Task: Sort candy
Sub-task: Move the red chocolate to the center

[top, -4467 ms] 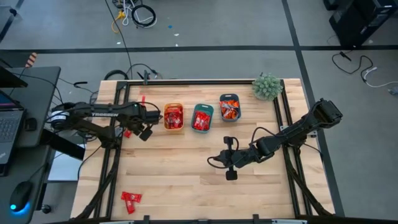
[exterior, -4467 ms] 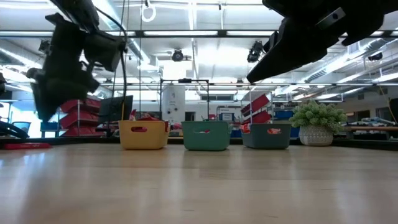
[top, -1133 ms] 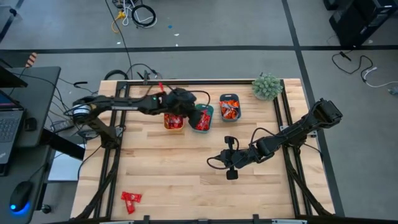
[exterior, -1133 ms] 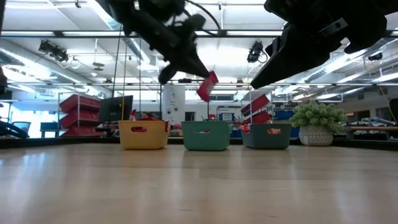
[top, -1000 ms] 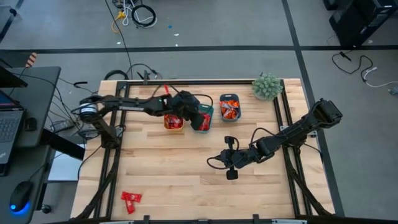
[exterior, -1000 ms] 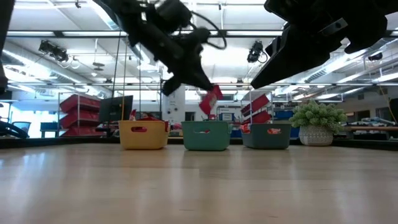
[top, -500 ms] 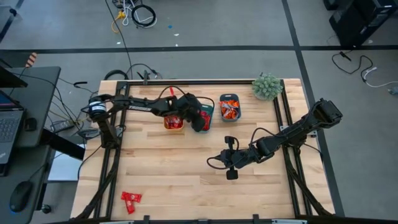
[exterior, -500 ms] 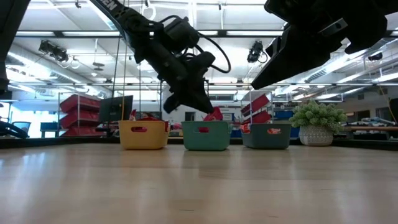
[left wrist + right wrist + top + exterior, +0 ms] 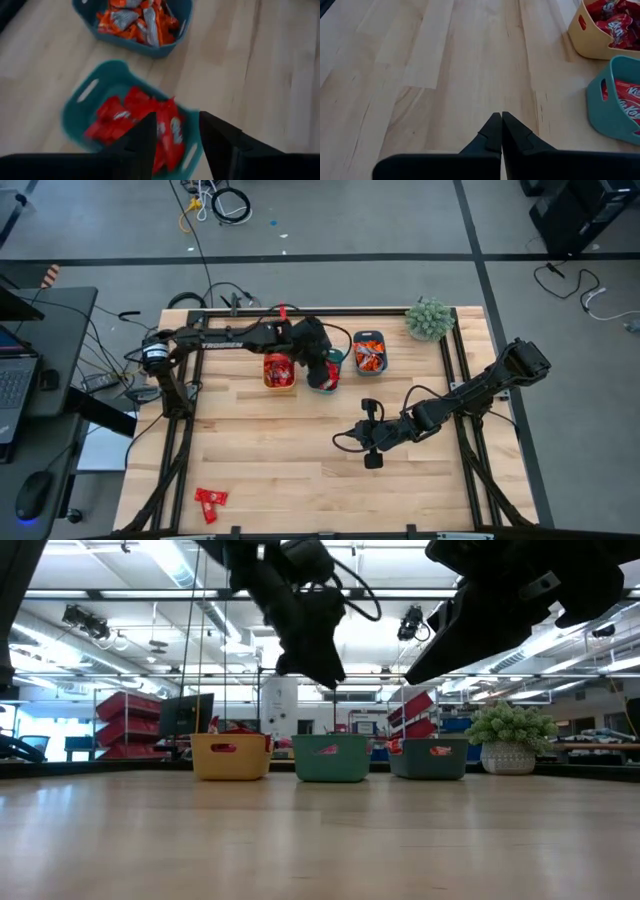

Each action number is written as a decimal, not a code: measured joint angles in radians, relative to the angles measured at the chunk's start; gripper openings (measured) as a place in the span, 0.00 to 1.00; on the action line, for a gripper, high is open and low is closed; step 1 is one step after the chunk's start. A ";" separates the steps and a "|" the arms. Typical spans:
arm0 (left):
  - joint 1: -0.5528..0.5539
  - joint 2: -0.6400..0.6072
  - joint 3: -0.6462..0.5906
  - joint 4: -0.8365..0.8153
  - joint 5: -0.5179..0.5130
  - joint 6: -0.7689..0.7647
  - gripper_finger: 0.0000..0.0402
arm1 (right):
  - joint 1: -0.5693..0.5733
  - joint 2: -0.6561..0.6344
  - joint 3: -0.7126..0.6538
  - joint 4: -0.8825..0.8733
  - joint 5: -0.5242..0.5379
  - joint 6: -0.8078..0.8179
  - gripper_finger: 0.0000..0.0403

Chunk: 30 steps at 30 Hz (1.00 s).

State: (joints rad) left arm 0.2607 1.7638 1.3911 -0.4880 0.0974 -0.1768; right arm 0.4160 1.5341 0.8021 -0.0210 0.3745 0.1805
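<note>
Left tool [image 9: 176, 137] above the middle teal bin [image 9: 80, 100], fingers parted, nothing between them. Red candy [image 9: 145, 120] heaped in that bin; more in the yellow bin [image 9: 279, 370], orange candy in the dark-teal bin [image 9: 369, 353]. A few loose candies [image 9: 210, 500] lie near the bench's [image 9: 300, 470] front-left corner. Right tool [image 9: 498, 131] over bare bench, fingertips pressed together, empty.

A pale wood table [image 9: 300, 450] stands on a grey floor [image 9: 360, 220] crossed by dark lines. Cables [image 9: 222, 202] lie on the floor at the far side. A dark desk [image 9: 45, 370] stands left. Ceiling strip lights [image 9: 350, 592] glow; red shelves [image 9: 125, 725] stand far left.
</note>
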 joint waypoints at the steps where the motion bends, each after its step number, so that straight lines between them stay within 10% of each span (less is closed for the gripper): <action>1: -0.004 -0.001 0.031 -0.059 -0.008 0.022 0.37 | 0.000 0.000 0.000 -0.004 0.001 -0.004 0.00; 11: -0.154 -0.085 0.069 -0.337 -0.134 0.099 0.02 | -0.019 0.000 -0.081 0.097 0.049 -0.074 0.00; 21: -0.411 -0.180 -0.009 -0.524 -0.135 -0.049 0.01 | -0.028 0.000 -0.259 0.467 -0.013 -0.051 0.00; 30: -0.722 -0.182 -0.022 -0.660 -0.118 -0.487 0.00 | -0.028 0.000 -0.268 0.503 -0.013 -0.045 0.00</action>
State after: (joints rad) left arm -0.4611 1.5818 1.3689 -1.1483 -0.0209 -0.6637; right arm 0.3878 1.5337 0.5339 0.4817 0.3611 0.1355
